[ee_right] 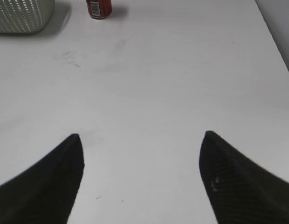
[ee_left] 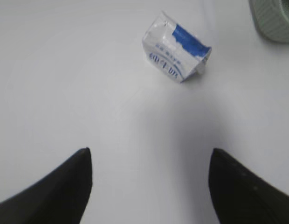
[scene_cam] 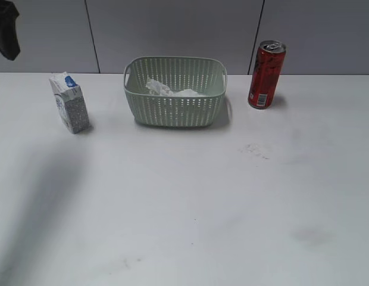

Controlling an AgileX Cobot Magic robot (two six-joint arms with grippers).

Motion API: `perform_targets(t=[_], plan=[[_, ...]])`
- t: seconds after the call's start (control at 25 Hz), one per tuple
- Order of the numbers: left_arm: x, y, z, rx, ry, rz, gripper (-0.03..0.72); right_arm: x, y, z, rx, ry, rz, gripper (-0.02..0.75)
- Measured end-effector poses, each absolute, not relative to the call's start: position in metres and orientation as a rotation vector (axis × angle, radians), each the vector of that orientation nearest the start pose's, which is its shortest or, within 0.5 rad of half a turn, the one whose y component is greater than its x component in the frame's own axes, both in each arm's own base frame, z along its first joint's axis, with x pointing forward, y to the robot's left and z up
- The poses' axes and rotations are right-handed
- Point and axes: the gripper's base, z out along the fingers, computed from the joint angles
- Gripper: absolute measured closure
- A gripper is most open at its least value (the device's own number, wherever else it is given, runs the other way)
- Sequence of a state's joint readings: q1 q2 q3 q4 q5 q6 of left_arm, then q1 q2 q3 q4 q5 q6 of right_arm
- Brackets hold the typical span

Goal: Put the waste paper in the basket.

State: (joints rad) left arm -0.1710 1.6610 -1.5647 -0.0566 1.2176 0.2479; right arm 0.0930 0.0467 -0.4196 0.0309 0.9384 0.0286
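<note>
The pale green basket [scene_cam: 175,94] stands at the back middle of the white table. Crumpled white waste paper [scene_cam: 166,90] lies inside it; I cannot tell how many wads. A corner of the basket shows in the left wrist view [ee_left: 274,21] and in the right wrist view [ee_right: 21,16]. My left gripper [ee_left: 149,156] is open and empty above bare table, near the carton. My right gripper [ee_right: 141,140] is open and empty above bare table. In the exterior view only a dark part of the left arm [scene_cam: 6,30] shows at the top left.
A white-and-blue carton [scene_cam: 69,102] stands left of the basket, also in the left wrist view [ee_left: 176,46]. A red can [scene_cam: 266,74] stands right of the basket, also in the right wrist view [ee_right: 99,8]. A grey wall runs behind the table.
</note>
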Motion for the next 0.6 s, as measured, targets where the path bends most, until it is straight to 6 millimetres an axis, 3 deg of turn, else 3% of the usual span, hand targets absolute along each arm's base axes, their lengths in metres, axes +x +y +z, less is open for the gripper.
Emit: perform_targets(t=[0.24,0.6], plan=[[0.284,-0.054,0.346,0.562,2.723,-0.061,0.099,0.015,0.004,0.264,-0.063,2.05,0.113,0.153],[0.192,-0.038,0.326,0.48,2.686,-0.071,0.099,0.015,0.004,0.264,-0.063,2.05,0.111,0.153]])
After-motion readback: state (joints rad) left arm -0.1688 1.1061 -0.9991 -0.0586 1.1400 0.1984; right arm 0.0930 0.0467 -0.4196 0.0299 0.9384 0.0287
